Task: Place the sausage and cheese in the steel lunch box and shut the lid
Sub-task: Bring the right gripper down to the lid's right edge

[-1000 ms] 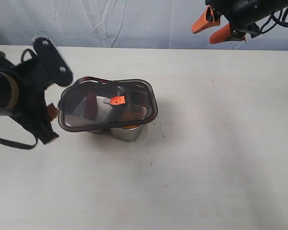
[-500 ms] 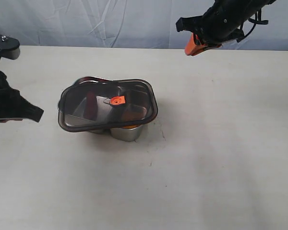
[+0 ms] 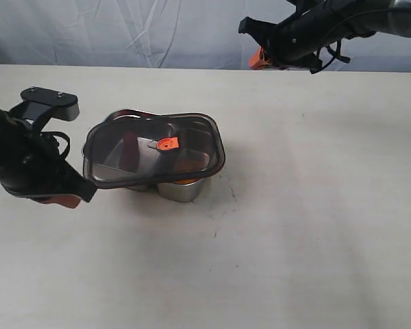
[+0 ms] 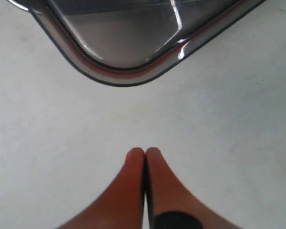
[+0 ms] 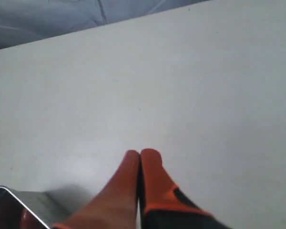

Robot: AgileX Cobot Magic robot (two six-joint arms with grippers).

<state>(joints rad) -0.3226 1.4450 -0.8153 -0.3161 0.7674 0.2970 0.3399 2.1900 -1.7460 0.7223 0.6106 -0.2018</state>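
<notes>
Glossy smoked-plastic lid on shiny steel lunch box; matt table.

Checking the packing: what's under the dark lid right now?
Under the lid sits the steel lunch box, holding the sausage and something orange, probably the cheese; its shape is obscured.

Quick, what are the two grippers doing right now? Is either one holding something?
Left gripper: closed, holding nothing.
Right gripper: closed, holding nothing.
</notes>
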